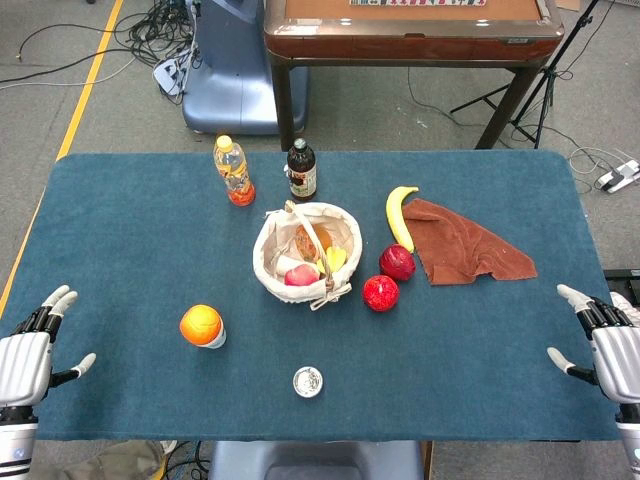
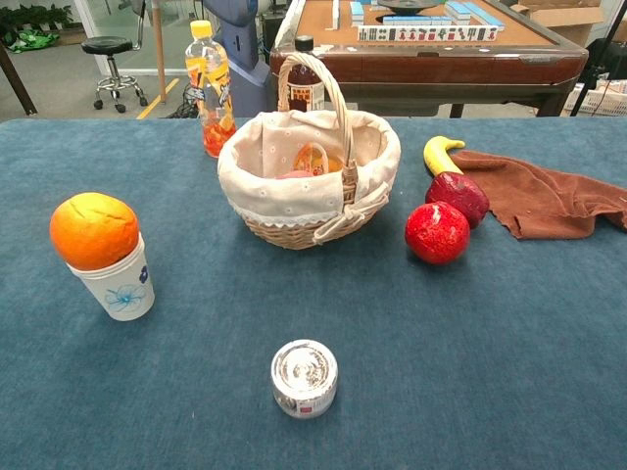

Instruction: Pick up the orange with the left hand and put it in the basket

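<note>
The orange (image 1: 200, 323) (image 2: 94, 230) sits on top of a white paper cup (image 2: 120, 286) at the table's front left. The wicker basket (image 1: 268, 262) (image 2: 372, 162), lined with white cloth, stands mid-table with several items inside. My left hand (image 1: 30, 345) hovers over the table's left front edge, fingers spread and holding nothing, well left of the orange. My right hand (image 1: 608, 340) hovers over the right front edge, fingers also apart and empty. Neither hand shows in the chest view.
A small round tin (image 1: 308, 381) (image 2: 305, 377) lies near the front edge. Two red fruits (image 1: 380, 292) (image 1: 397, 262), a banana (image 1: 399, 213) and a brown cloth (image 1: 465, 245) lie right of the basket. An orange drink bottle (image 1: 233, 170) and a dark bottle (image 1: 301, 170) stand behind it.
</note>
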{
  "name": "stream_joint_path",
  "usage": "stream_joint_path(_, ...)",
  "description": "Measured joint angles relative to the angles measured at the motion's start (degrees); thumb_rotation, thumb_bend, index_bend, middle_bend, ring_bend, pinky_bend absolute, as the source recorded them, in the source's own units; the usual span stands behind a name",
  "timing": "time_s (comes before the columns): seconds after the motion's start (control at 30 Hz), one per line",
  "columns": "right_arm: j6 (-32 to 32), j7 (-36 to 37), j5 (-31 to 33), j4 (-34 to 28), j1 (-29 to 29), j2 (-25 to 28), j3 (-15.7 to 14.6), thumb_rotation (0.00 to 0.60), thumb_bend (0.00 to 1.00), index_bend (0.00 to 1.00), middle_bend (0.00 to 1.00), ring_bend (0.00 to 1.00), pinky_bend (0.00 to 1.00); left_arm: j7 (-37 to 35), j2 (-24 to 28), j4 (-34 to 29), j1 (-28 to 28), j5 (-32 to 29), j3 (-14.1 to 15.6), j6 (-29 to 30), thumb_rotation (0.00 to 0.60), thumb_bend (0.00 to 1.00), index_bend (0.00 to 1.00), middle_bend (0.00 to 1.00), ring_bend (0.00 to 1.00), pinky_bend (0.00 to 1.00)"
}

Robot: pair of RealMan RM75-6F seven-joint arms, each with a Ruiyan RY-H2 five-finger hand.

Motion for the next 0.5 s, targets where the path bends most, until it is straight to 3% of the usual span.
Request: stream_joint_path(0.5, 1.52, 0.13, -0.29, -0.61, -0.24, 1.02, 0.69, 0.600, 0.16, 0.15, 0.22, 0.20, 0.31, -0.46, 0.38, 0.43, -0.85, 0.83, 0.20, -1.39, 0.600, 0.17, 0.17, 0.10, 0.22, 0.32)
